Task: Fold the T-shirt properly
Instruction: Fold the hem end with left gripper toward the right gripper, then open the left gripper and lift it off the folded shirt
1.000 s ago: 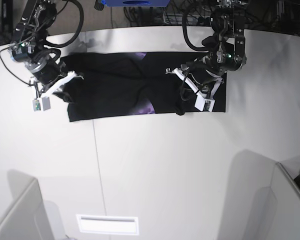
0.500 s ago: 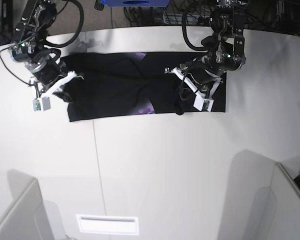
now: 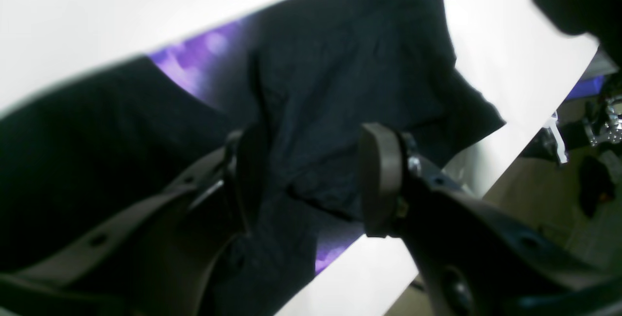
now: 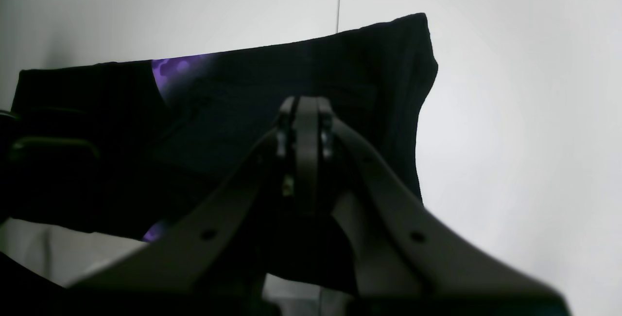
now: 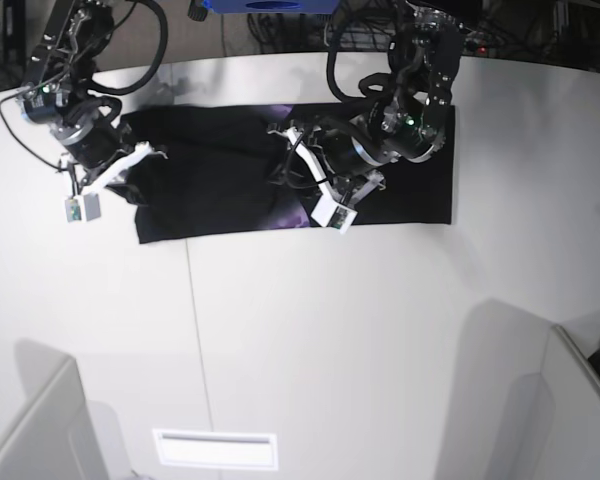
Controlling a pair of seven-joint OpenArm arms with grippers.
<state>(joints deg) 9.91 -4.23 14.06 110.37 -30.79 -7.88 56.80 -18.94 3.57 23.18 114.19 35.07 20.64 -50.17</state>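
Note:
The black T-shirt lies spread as a wide band across the far part of the white table, with bits of purple print showing at its middle. My left gripper hovers over the shirt's middle; in the left wrist view it is open, with black cloth showing between the fingers. My right gripper is at the shirt's left end; in the right wrist view it is shut, with black cloth bunched under it.
A thin seam runs down the table. A white rectangular slot sits near the front edge. Grey panels stand at the front left and front right. Cables and gear lie behind the table's far edge.
My left arm has swung left from the shirt's right part to its middle. The bunch of cloth at the right now lies flat. My right arm has not moved.

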